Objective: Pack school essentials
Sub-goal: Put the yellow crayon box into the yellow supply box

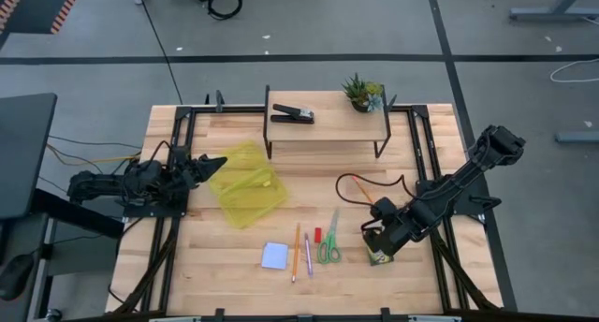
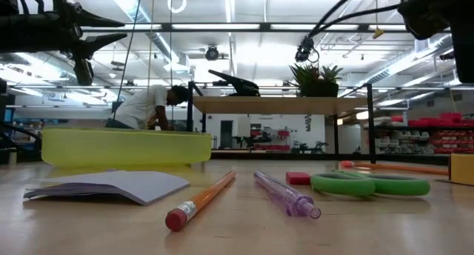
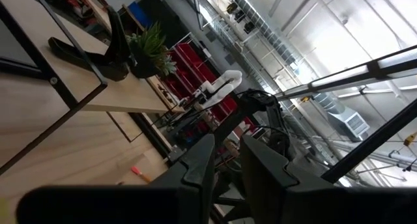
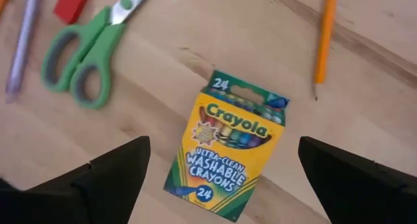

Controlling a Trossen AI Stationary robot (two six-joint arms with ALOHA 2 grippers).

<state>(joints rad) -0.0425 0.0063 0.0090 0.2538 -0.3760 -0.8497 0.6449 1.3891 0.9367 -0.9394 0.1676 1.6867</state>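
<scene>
The yellow-green crayon box (image 4: 225,152) lies flat on the table (image 1: 215,266), face up. My right gripper (image 4: 221,146) hovers above it, open wide, one finger on either side and apart from it; it also shows in the high view (image 1: 379,240). Left of the box lie green-handled scissors (image 1: 328,242), a red eraser (image 1: 317,234), a purple pen (image 1: 307,255), an orange pencil (image 1: 296,252) and a pale blue notepad (image 1: 274,256). Another pencil (image 4: 324,35) lies beyond the box. My left gripper (image 1: 217,163) is open and raised at the edge of a yellow translucent case (image 1: 248,183).
A low wooden shelf (image 1: 328,130) on black legs stands at the table's far side, carrying a black stapler (image 1: 292,114) and a small potted plant (image 1: 362,93). A black cable (image 1: 360,183) loops near the right arm. A person (image 2: 148,107) bends over in the room behind.
</scene>
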